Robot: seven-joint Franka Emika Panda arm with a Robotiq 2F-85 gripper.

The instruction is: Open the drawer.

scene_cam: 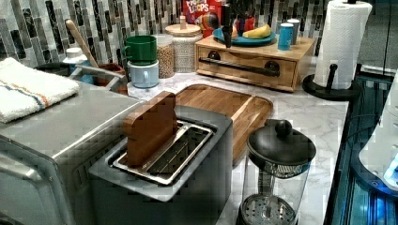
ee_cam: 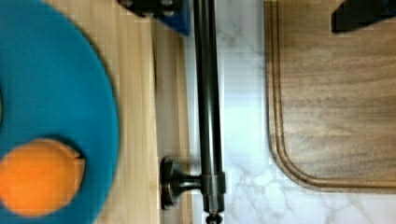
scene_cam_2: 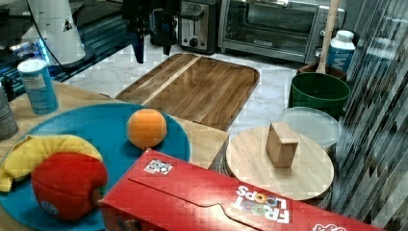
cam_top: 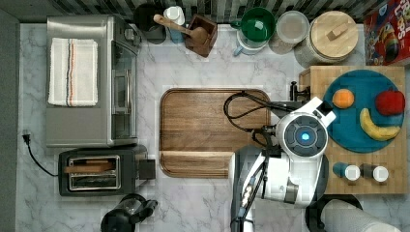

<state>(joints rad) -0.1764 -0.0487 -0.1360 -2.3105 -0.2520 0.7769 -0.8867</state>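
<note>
One white marble counter (cam_top: 193,198) carries everything, backed by a striped tile wall (scene_cam: 37,28). In the top view, the dark cutting board (cam_top: 208,130) lies at the centre, the steel toaster oven (cam_top: 92,79) at 9 o'clock of it with a folded towel (cam_top: 72,71) on its roof, and a black toaster (cam_top: 104,169) at 8 o'clock.

At 3 o'clock of the board stands the light wooden box holding the drawer (scene_cam: 246,65), shut flush in the left view, its long black bar handle (ee_cam: 208,107) facing the board. On the box sit a blue plate (cam_top: 360,113) with an orange (cam_top: 343,98), a banana (cam_top: 377,128) and a red apple (cam_top: 389,102).

The gripper (scene_cam_2: 151,48) hangs above the handle with its fingers spread wide, one finger (ee_cam: 161,11) over the drawer front and the other over the board's edge, grasping nothing.
</note>
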